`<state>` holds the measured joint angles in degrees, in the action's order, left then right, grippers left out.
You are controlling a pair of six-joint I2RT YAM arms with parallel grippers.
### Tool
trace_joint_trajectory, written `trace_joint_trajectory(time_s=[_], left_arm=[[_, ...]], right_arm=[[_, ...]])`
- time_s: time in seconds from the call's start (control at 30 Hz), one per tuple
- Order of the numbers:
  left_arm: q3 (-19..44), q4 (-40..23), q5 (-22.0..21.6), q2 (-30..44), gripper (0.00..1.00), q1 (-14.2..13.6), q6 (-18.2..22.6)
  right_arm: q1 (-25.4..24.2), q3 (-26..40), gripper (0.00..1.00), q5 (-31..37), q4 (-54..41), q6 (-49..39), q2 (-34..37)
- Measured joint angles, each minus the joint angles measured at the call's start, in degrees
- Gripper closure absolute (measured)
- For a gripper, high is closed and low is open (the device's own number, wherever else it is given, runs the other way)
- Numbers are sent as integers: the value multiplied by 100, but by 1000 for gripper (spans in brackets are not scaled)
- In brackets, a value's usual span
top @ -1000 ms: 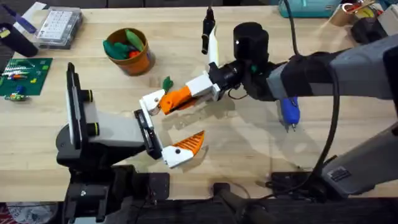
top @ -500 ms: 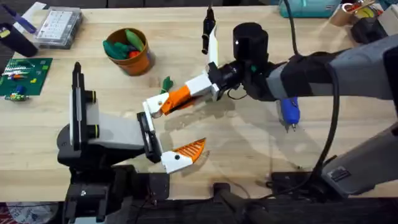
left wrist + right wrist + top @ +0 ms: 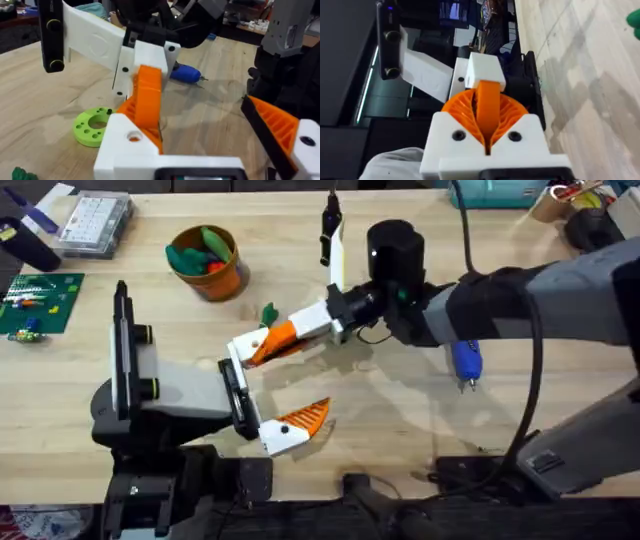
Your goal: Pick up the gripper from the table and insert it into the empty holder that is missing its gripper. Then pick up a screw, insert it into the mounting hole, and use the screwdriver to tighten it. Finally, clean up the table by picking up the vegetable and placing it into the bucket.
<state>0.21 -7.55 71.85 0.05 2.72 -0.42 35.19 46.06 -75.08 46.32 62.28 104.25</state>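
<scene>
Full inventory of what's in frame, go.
the bucket: 1, orange-brown, far left, green and red toy vegetables inside
vegetable: 1, green, loose beside the grippers
parts box: 1, clear, far-left corner
circuit board: 1, green, left edge
the screwdriver: 1, blue handle, right of centre
disc: 1, lime green, near the holder
the gripper: 1, smooth orange, at the holder
the holder: 1, white, on the left arm
the table: 1, light wood
left gripper: jaws open
right gripper: jaws shut on the gripper

The right tool point(image 3: 275, 340) presses the orange gripper point(image 3: 266, 345) against the left arm's white holder point(image 3: 241, 347) above the table point(image 3: 400, 410).
</scene>
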Motion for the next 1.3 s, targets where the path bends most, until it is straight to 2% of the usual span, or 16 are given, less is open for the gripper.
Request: trace_joint_trajectory(time_s=[0.33, 0.37, 0.47, 0.53, 0.57, 0.7, 0.8, 0.97, 1.1, 1.3], left_arm=[[0, 2, 0, 0, 14, 2, -7], [0, 2, -2, 0, 14, 2, -7], [2, 0, 70, -2, 14, 0, 6], [2, -6, 82, -2, 14, 0, 0], [6, -36, 244, -2, 14, -12, 1], [9, -66, 792, -2, 14, -185, 4], [9, -68, 965, -2, 15, -184, 2], [9, -66, 1095, 0, 14, -184, 3], [9, -68, 1113, -2, 15, -184, 3], [9, -66, 1107, -2, 15, -184, 2]], right_arm=[[71, 2, 985, 87, 24, -62, -2], [71, 2, 934, 91, 17, -58, -2], [117, 0, 555, 280, -52, -141, 16], [159, 0, 417, 346, -55, -208, 39], [180, 5, 368, 493, -46, -211, 39], [231, 50, 267, 920, -15, -205, 48], [210, 50, 249, 995, -6, -202, 48], [60, 50, 236, 933, -6, -156, 49], [-159, 50, 127, 769, -5, -79, 50], [-453, -31, 69, 607, 3, 19, 16]])
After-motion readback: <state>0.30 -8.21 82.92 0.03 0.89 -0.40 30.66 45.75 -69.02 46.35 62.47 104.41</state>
